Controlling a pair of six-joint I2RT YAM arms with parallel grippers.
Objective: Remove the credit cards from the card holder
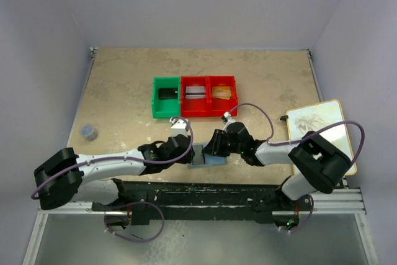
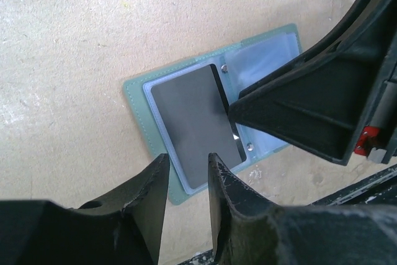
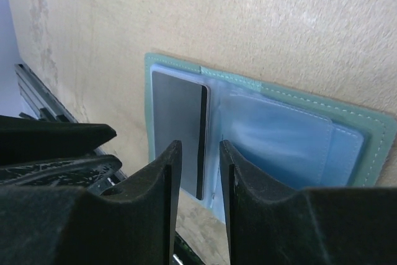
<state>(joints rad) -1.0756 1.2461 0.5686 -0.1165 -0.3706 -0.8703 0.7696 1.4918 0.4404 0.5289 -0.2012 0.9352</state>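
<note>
The card holder lies open and flat on the tabletop, near its front edge and about midway across, between the two arms. Its two pale blue-green panels face up, with clear sleeves on the inside. A dark grey card sits in the sleeve of one panel. The sleeve on the other panel looks cloudy, and what it holds cannot be made out. The left tool is at the near edge of the panel with the card. Its two fingers stand a small way apart with nothing between them, and the card shows through the gap. Whether the fingertips touch the holder cannot be told. The right tool comes in from the other side, over the fold. Its fingers are also a little apart and straddle the card's dark inner edge. In the left wrist view, one of its tips meets that edge of the card. The card is not clamped by either tool. Farther back on the tabletop stand a green bin and, touching it, a red bin with two compartments, each holding a small item. A small pale round object lies well off to the left, and a framed drawing lies at the right edge.
</note>
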